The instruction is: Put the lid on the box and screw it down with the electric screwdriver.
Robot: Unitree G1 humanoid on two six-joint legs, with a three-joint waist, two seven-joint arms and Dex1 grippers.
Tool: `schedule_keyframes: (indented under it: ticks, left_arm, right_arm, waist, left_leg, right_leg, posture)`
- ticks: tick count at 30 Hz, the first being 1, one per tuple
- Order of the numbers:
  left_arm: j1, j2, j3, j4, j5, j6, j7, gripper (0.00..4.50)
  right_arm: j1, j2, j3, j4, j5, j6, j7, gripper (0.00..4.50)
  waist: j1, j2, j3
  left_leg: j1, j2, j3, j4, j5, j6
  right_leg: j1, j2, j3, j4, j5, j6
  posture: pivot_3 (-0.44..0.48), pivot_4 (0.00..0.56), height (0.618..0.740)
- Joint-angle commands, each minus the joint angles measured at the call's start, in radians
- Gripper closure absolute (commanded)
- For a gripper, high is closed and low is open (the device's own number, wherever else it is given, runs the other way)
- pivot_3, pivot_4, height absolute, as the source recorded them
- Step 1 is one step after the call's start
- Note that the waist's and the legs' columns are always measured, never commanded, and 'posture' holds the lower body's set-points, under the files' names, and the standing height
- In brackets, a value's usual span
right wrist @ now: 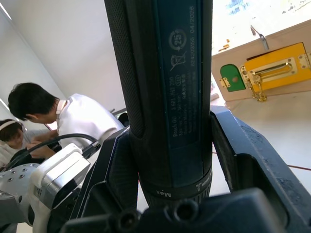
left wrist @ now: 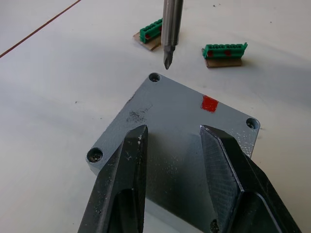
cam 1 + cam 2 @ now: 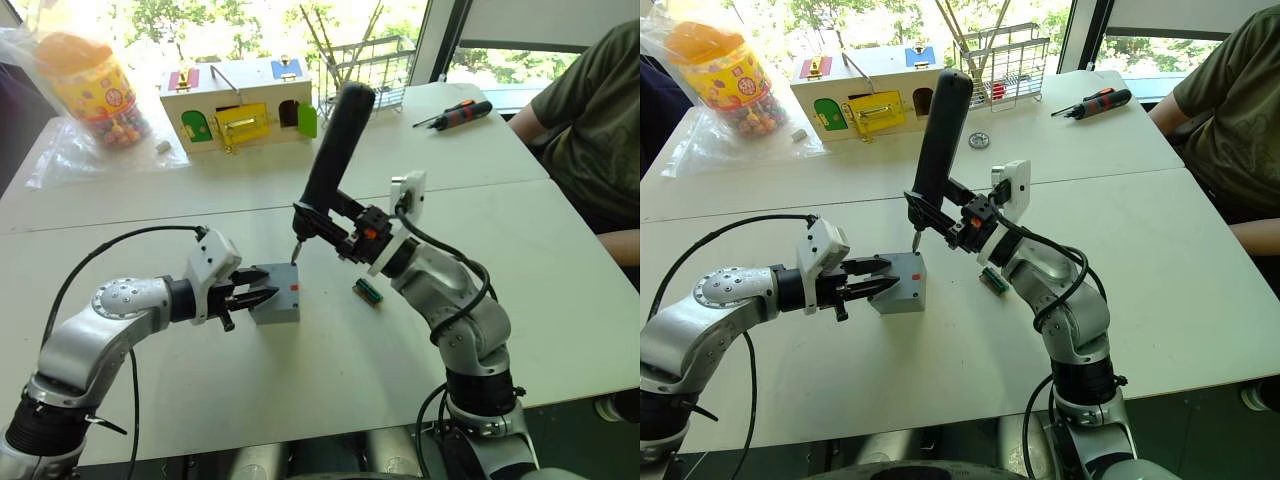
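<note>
The grey lid (image 2: 184, 121), marked with a small red patch, lies on top of the grey box (image 3: 278, 311) in the middle of the white table. My left gripper (image 3: 262, 292) reaches in from the left, open, its two black fingers (image 2: 124, 170) spread over the lid's top face. My right gripper (image 3: 335, 232) is shut on the electric screwdriver (image 3: 335, 150), a long dark cylinder held nearly upright. Its metal bit (image 2: 168, 53) hovers just above the lid's far corner screw hole (image 2: 154, 77), not touching it.
Two green terminal blocks (image 2: 150, 33) (image 2: 224, 51) lie just to the right of the box. At the back stand a wooden toy house (image 3: 240, 110), a bagged jar of sweets (image 3: 95, 85) and a wire rack (image 3: 1005, 65). A red-handled screwdriver (image 3: 458, 115) lies back right. A person (image 3: 600, 130) sits at the right edge.
</note>
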Motion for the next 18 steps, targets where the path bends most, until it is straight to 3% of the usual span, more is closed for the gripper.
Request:
schedule_keyframes:
  ticks: [1,12,18]
  left_arm:
    - [-0.001,0.015,-0.018,0.005,0.018,0.0,-0.011,2.79]
    - [-0.001,0.026,-0.024,0.018,0.034,-0.005,-0.021,2.79]
    - [-0.002,0.029,-0.03,0.028,0.047,-0.012,-0.029,2.79]
  right_arm:
    - [-0.013,0.006,0.008,-0.017,-0.003,-0.059,0.001,2.62]
    - [-0.009,-0.006,0.051,0.056,-0.053,-0.134,0.022,2.62]
    - [-0.025,-0.068,0.15,0.061,-0.112,-0.1,0.065,2.62]
  waist:
    - [0.0,0.0,0.0]
    - [-0.001,0.0,0.0]
    - [-0.002,0.001,-0.002]
  left_leg:
    - [0.0,0.0,0.0,0.0,0.0,0.0]
    - [0.0,0.0,0.0,0.0,0.0,0.0]
    - [0.003,0.0,0.0,-0.001,0.0,0.0]
  right_leg:
    - [0.0,0.0,0.0,0.0,0.0,0.0]
    - [0.0,0.0,0.0,0.0,0.0,0.0]
    - [0.002,0.0,0.0,0.0,0.0,0.0]
  posture:
    - [0.0,0.15,0.74]
    - [0.0,0.15,0.74]
    - [0.0,0.15,0.74]
